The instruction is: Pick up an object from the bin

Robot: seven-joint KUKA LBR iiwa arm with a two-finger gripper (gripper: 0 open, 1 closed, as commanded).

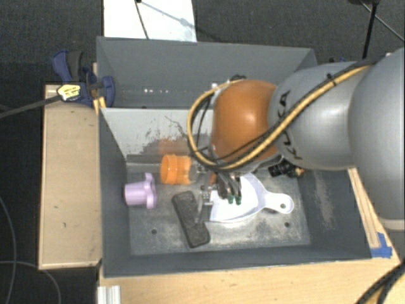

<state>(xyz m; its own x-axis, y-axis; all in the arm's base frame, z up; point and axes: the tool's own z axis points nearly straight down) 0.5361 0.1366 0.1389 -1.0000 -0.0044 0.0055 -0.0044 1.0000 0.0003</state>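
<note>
The gripper (220,196) sits low over the white scoop (256,198), just beside a dark grey block (190,218); whether it is open or closed is unclear.

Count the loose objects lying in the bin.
4. Lilac piece at left, orange cylinder beside it, dark grey bar nearer the front, white scoop under the gripper. The arm may hide more.

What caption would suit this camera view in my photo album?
Robot gripper low over a white scoop, with a dark bar, orange cylinder and lilac spool beside it in the bin.
</note>
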